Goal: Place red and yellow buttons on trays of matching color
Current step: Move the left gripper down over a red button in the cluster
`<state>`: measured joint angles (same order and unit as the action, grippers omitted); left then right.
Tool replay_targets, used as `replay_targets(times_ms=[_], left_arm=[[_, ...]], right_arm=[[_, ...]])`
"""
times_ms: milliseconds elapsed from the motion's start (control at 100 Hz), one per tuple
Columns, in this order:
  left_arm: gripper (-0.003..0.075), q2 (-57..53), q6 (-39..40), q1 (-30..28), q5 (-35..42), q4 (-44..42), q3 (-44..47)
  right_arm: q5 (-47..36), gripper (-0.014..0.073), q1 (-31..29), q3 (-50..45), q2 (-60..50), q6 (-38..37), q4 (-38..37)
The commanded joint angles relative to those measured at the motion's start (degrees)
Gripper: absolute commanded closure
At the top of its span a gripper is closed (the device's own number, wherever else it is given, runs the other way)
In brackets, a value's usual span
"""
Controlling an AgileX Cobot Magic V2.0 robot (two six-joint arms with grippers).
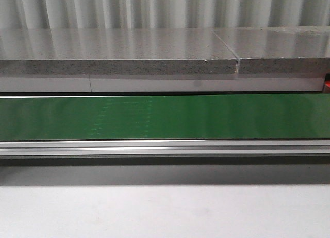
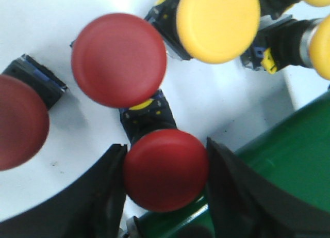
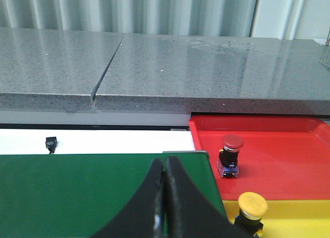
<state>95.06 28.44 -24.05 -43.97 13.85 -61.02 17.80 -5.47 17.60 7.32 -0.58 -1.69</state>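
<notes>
Left wrist view: left gripper sits over a cluster of loose buttons on the white table, beside the edge of the green belt. One red button lies between the two dark fingers, which appear to press its cap from both sides. Judged as a grasp made for lifting, cap upward. Neighbours crowd close: a second red button and a yellow button are near, so a straight lift looks safest.

Right wrist view: right gripper hovers over the belt with fingertips together, holding nothing; likely parked out of the way. Red tray already carries one red button, upright. Yellow tray, adjoining it, carries one yellow button.

Front view: only the belt and the grey counter show; neither arm is in frame.
</notes>
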Motion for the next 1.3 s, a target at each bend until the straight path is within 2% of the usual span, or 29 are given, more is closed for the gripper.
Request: replay_targets(times_ms=[0, 150, 440, 710, 1000, 1290], left_arm=[[0.0506, -4.67, -1.51, 0.45, 1.17, 0.36, -1.77], [0.051, -9.42, -7.26, 0.45, -0.65, 0.09, -1.77], [0.051, -19.05, -13.56, 0.45, -3.09, -0.91, -1.77], [0.051, -20.77, -23.79, 0.45, -9.64, 4.84, -1.77], [0.051, -20.77, -25.34, 1.2, -9.36, 4.81, -1.77], [0.051, -14.67, -25.48, 7.63, -8.63, 4.06, -3.55]], right_arm=[[-4.55, 0.066, -0.2, 1.39, 0.56, 0.58, -0.78], [-4.55, 0.066, -0.2, 1.39, 0.56, 0.58, -0.78], [-4.55, 0.066, -0.2, 1.39, 0.56, 0.58, -0.78], [-4.55, 0.066, -0.2, 1.39, 0.56, 0.58, -0.78], [-4.55, 0.066, -0.2, 1.39, 0.56, 0.58, -0.78], [-4.55, 0.066, -0.2, 1.39, 0.56, 0.58, -0.78]])
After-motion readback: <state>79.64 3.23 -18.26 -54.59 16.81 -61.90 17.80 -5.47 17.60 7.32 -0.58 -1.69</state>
